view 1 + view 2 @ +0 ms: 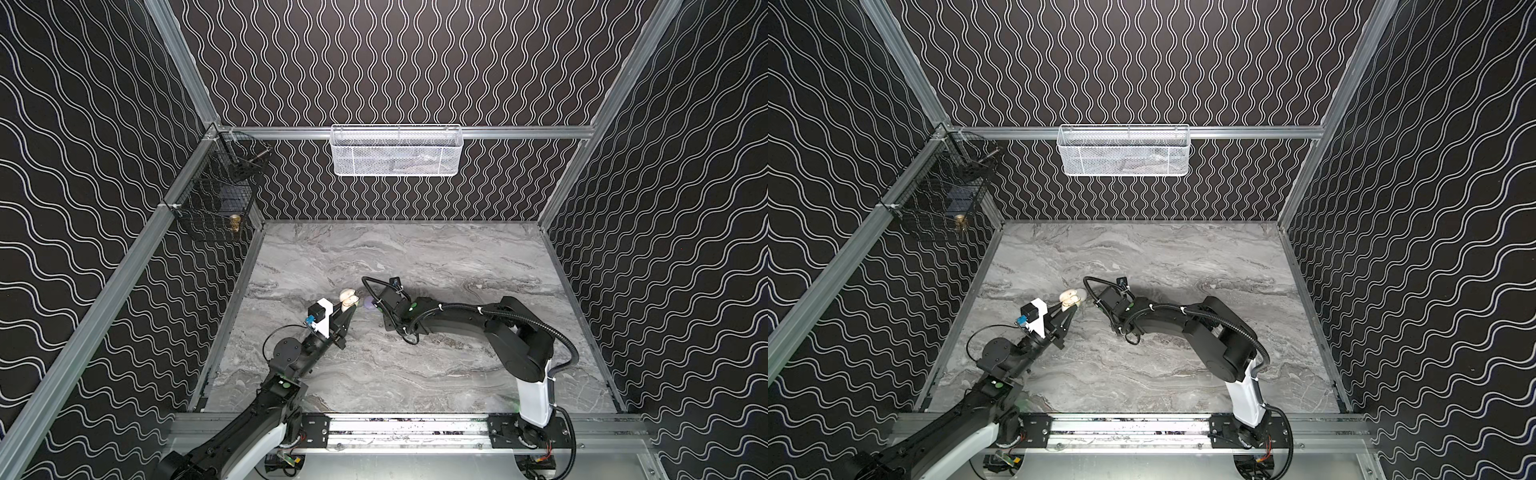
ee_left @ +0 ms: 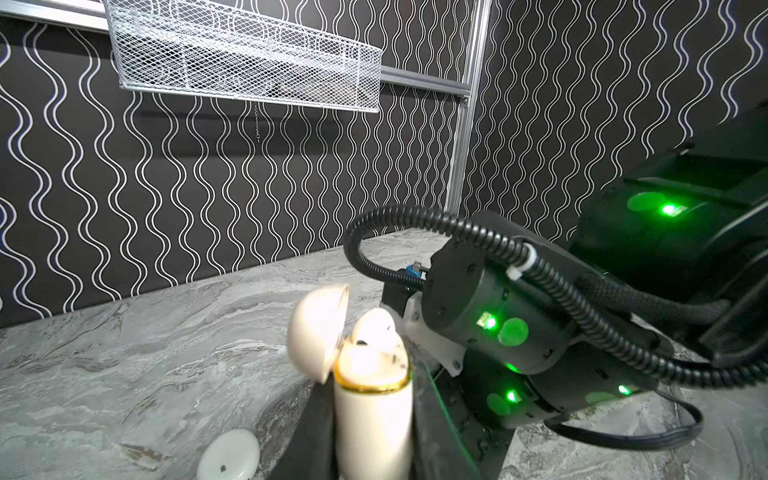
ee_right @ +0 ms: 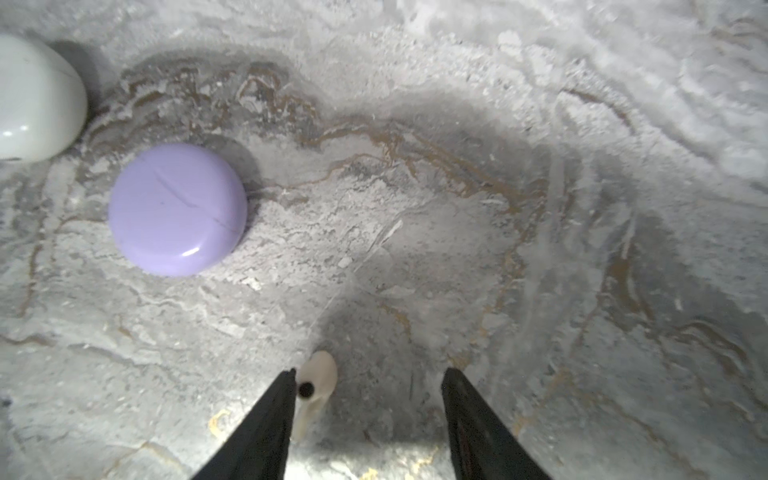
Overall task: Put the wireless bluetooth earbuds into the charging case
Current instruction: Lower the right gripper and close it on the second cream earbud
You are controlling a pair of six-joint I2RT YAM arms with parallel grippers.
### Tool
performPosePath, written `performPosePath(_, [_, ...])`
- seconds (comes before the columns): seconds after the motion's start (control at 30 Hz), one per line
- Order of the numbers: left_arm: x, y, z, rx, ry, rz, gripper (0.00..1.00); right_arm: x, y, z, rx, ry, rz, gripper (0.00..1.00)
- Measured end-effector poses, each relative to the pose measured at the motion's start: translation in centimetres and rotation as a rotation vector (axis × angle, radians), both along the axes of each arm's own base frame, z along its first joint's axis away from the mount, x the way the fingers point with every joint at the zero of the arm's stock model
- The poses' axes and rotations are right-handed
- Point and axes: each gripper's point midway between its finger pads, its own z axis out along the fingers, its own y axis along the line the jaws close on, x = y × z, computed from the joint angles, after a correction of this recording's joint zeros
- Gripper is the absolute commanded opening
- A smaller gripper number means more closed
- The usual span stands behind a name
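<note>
Lying: earbud (image 3: 319, 374) inside right claw (image 3: 370, 370) | jaws apart | beside one jaw

Left arm (image 1: 249, 419) comes in from lower left in both top views and reaches up-right toward frame centre. Left gripper (image 1: 348, 311) is clamped on a cream charging case (image 2: 372, 415), held upright with its lid open. Right arm (image 1: 523, 345) rises from lower right, elbow bent, forearm running left to centre, wrist (image 1: 390, 301) pitched down. Right gripper (image 3: 368, 374) points downward, jaws apart. One finger (image 3: 270, 415) touches a cream earbud (image 3: 318, 374), not pinched. The two grippers are near each other.
</note>
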Motion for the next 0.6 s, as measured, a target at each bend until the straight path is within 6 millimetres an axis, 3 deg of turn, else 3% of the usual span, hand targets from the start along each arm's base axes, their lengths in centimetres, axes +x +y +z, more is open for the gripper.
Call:
performPosePath(0.17, [0.1,0.0,-0.2,0.002,0.006,0.000,0.00,0.0,0.2,0.9,0.025,-0.008,0.005,0.59])
performPosePath(0.6, [0.1,-0.1,-0.3,0.005,0.010,-0.003,0.00,-0.6,1.8,-1.3,0.033,0.053,0.029,0.48])
